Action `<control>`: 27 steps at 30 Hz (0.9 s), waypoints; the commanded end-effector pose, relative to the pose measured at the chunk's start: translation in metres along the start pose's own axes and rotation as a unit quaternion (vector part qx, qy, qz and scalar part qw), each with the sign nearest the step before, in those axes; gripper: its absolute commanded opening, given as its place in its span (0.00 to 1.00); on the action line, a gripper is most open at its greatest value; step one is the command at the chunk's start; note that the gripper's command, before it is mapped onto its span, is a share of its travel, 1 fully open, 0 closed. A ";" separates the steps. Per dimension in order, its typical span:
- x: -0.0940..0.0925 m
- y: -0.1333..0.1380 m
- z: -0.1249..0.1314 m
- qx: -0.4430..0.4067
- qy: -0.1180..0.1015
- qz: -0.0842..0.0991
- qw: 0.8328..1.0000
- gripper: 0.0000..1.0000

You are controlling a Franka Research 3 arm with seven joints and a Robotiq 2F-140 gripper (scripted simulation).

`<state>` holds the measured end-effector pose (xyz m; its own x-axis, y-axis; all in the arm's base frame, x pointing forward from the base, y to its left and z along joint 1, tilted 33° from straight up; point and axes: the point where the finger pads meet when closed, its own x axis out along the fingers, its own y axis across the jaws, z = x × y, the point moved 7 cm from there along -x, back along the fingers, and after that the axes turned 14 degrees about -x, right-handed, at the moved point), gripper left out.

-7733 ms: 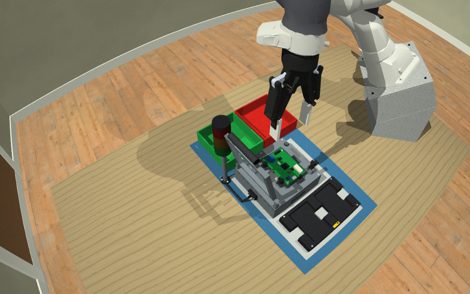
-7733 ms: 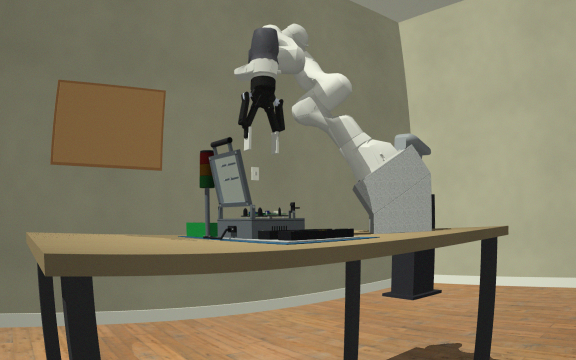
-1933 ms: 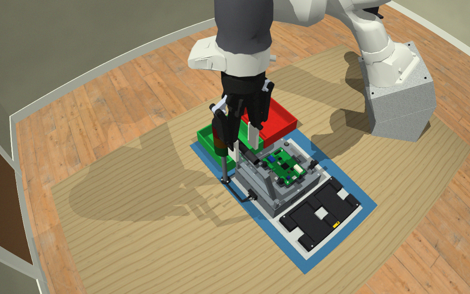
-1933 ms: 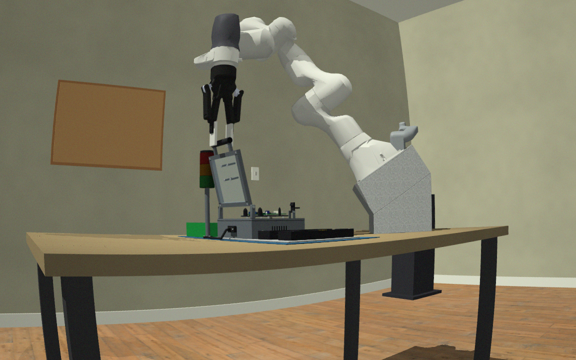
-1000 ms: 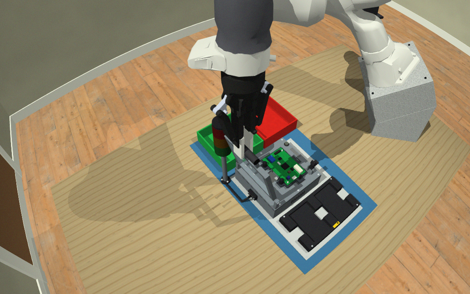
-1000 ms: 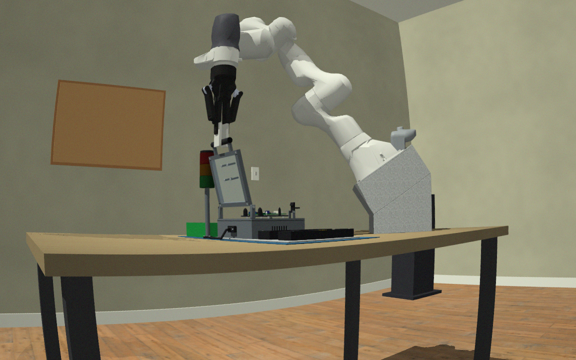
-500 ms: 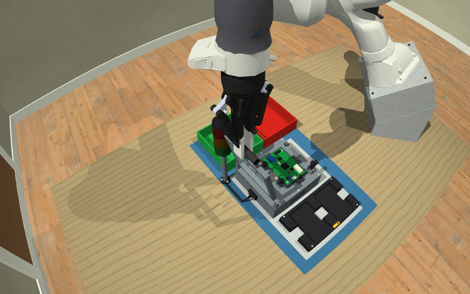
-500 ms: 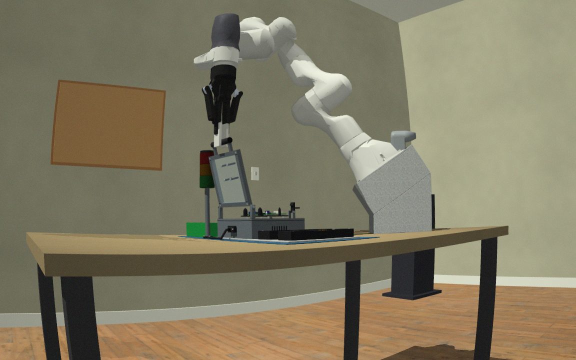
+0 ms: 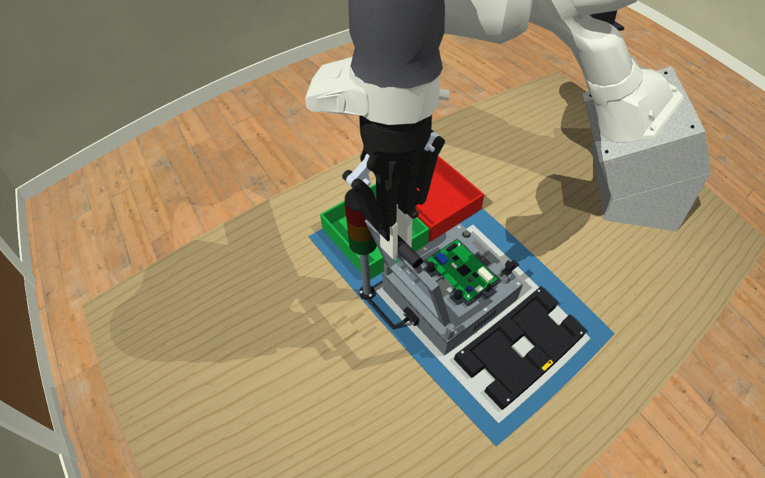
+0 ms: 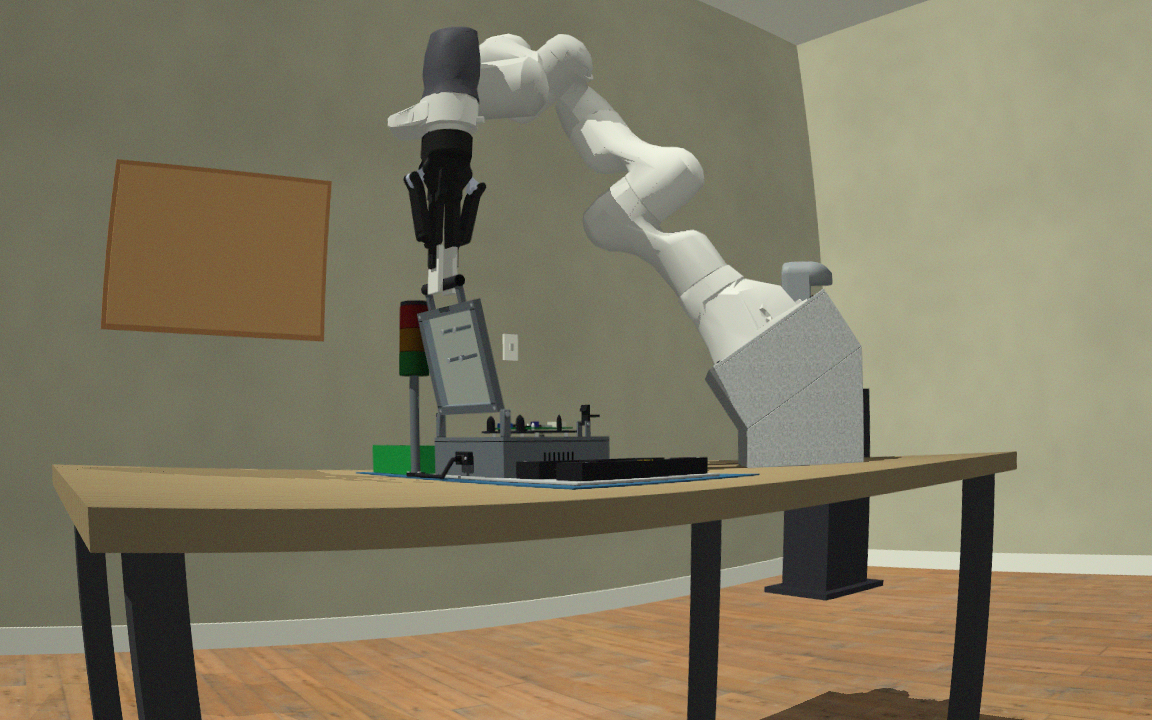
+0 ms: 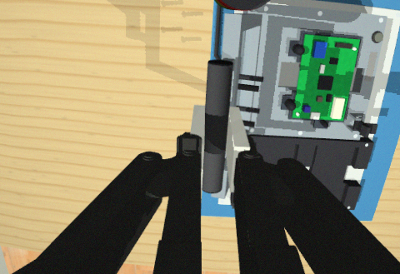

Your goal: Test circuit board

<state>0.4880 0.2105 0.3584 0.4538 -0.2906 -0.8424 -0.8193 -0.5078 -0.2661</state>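
Room: olive-grey walls, plank floor, a corkboard (image 10: pixel 215 249) on the wall behind the bench.
Surface: wooden table (image 10: pixel 311 510) on dark legs, carrying a blue bench mat (image 9: pixel 552 392) on which the fixtures are grouped.
Arm: white arm rising from a speckled grey pedestal (image 9: pixel 653 178) at the table's far side, wrist pointing straight down over the tester.
Gripper: the gripper (image 11: pixel 213 160) is pinched on the lid's handle (image 11: pixel 217 113), a dark cylindrical bar held between the two black fingers (in the wrist view the bar runs up between them).
Lid: the lid (image 10: pixel 464 358) stands raised, steep and leaning a little away from the plate, hinged at the tester's edge, its handle uppermost.
Tester: grey box (image 9: pixel 480 318) in the middle of the mat, plate exposed.
Circuit board: green circuit board (image 9: pixel 462 270) lies face up on the tester's plate, its white connector (image 9: pixel 485 274) toward the short end nearest the tray side (contact with posts and pins is too small to confirm).
Tray: black tray (image 9: pixel 522 350) beside the tester, on a white underlay, both pockets showing no board.
Signal tower: signal tower (image 10: pixel 413 338) on a slim post just beside the tester, its red, amber and green bands all dull, none visibly lit.
Bins: green bin (image 9: pixel 337 228) and red bin (image 9: pixel 453 196) stand side by side, touching, beyond the tester (the gripper partly hides the green one from above).
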 end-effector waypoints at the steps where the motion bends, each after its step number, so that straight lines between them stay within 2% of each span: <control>1: 0.001 0.000 0.000 0.002 0.000 -0.001 1.000 0.00; 27: -0.003 0.017 0.004 0.002 0.000 -0.001 1.000 0.00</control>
<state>0.4769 0.2075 0.3566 0.4616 -0.2838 -0.8405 -0.8139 -0.5123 -0.2740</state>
